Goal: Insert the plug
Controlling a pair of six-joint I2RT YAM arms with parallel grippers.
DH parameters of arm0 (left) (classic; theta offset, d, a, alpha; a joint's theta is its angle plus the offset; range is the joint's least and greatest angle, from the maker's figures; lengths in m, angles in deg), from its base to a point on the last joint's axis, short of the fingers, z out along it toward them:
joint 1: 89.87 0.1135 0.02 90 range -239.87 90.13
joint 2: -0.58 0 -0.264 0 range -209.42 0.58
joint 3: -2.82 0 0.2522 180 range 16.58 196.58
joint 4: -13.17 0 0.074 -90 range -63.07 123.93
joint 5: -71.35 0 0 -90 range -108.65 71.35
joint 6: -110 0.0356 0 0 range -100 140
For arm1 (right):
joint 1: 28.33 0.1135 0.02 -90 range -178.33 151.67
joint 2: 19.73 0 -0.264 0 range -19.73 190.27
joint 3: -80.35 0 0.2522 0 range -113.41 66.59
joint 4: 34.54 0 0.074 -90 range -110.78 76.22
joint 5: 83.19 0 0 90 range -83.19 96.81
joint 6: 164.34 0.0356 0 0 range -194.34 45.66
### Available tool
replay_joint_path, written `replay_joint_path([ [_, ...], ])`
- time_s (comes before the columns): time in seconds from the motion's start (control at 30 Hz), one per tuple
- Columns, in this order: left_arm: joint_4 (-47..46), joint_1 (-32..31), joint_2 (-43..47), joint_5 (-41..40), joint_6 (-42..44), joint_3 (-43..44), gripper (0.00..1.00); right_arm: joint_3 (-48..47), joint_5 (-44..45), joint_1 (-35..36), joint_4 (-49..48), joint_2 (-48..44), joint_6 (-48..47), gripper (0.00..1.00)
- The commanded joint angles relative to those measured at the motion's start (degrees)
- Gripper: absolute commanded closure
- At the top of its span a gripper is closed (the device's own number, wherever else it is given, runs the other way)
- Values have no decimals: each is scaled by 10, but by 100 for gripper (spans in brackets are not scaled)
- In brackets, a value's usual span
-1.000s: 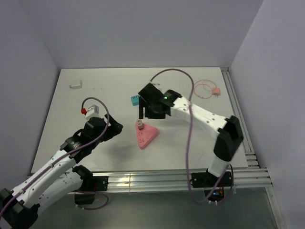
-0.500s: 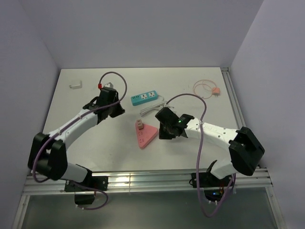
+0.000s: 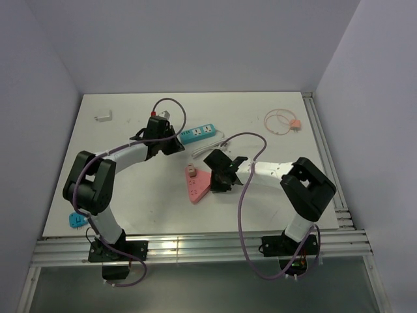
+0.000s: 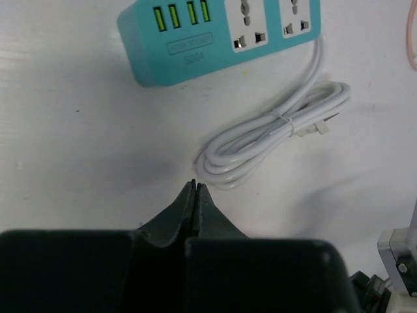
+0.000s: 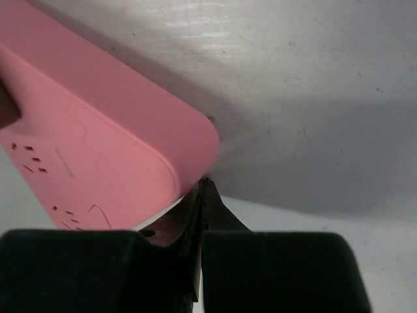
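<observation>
A small printed label [image 4: 194, 51] sat on the teal power strip [image 4: 221, 32] just below its USB ports, too blurred to read. Nothing else carried legible text.

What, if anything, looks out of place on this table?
A small blue object lies alone at the table's near left corner, beside the left arm's base, far from the teal power strip and pink socket block. Nothing looks spilled or broken.
</observation>
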Motion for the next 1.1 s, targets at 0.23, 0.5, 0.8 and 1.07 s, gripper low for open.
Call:
replay_joint_path([
  [0.23, -10, -30, -75, 26, -13, 7, 100, -63, -6, -22, -15, 41, -14, 100],
  [0.5, -16, -29, -29, 1, -56, -94, 100, -106, -19, -22, -3, 67, -53, 100],
  [0.8, -18, -29, 85, -30, -105, -232, 100, -199, -77, -37, 0, 141, -102, 100],
  [1.07, 84, -29, 241, -119, -168, -250, 84, -211, -74, -67, 6, 110, -126, 100],
])
